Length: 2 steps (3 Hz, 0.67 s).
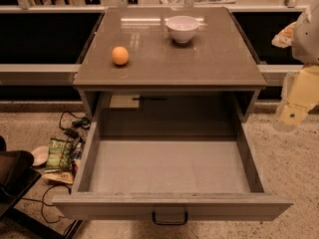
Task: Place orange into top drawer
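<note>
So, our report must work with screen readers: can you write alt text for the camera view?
An orange sits on a grey cabinet top, left of a white bowl, above the open, empty top drawer. The robot's tool hangs at the right edge, away from the orange.

Speckled floor [291,158], loose cables [68,118], glossy cabinet top [209,59].

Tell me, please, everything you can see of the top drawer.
The top drawer is a wide, shallow grey-brown box, pulled far out below the cabinet top, with nothing in it. A small dark handle sits centred on its plain front panel. The orange lies on the top above; the gripper hangs beyond its right side, apart.
</note>
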Tool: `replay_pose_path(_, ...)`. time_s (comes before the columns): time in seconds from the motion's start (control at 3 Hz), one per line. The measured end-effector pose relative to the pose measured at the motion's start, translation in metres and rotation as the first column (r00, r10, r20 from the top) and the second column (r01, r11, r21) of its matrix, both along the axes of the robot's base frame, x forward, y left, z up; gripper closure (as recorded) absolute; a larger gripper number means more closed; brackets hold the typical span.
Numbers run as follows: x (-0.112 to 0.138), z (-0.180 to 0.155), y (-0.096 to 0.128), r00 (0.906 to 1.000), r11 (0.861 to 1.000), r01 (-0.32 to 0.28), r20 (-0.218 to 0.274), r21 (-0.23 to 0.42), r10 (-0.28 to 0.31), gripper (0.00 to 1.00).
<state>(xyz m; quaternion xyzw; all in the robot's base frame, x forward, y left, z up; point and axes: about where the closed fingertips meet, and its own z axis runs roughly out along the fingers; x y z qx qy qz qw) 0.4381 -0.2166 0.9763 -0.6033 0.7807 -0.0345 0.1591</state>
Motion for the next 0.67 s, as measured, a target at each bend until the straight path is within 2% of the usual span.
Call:
replay_pose_path(0.33,0.000,0.000,0.000,1.0000,1.000,0.000,0.000,0.000,0.000,0.00)
replay_pose_path(0.67,0.022,-0.004,0.011,0.9982,0.996,-0.042,0.047,0.082,0.038,0.00)
